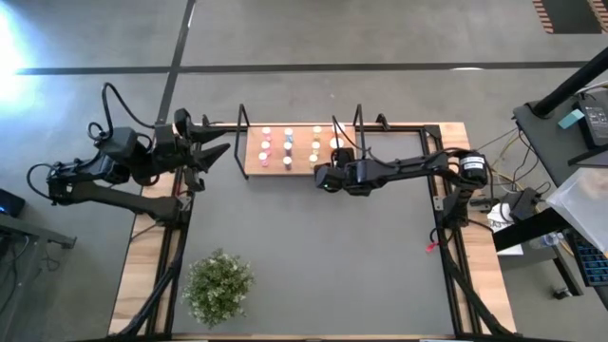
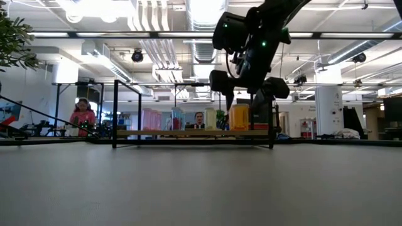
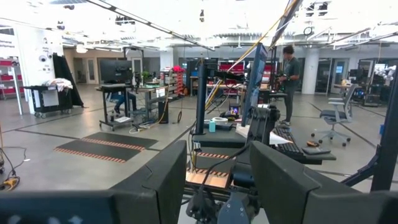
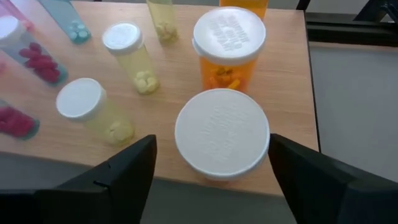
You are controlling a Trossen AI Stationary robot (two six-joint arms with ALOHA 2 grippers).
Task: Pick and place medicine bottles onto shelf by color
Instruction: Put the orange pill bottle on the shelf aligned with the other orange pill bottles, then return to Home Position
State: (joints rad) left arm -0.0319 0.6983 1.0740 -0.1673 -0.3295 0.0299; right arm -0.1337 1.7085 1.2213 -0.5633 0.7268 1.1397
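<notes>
shelf (image 1: 302,169): about twelve bottles (image 1: 288,147). right claw (image 4: 211,165) released above large white-capped bottle (image 4: 222,134). left claw (image 1: 223,150) spread, empty.

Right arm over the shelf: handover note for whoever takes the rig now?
Right gripper: fingers open, straddling a large white-capped bottle standing at the shelf right end; not gripping it.
Left gripper: waits open off the shelf's left end, empty.
Done: bottles stand in rows on the shelf; an orange bottle sits just behind the white-capped one.
Left: none visible on the mat; retract the right arm.

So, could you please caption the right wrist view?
Right pincer open around a white-capped bottle on the shelf.
</notes>
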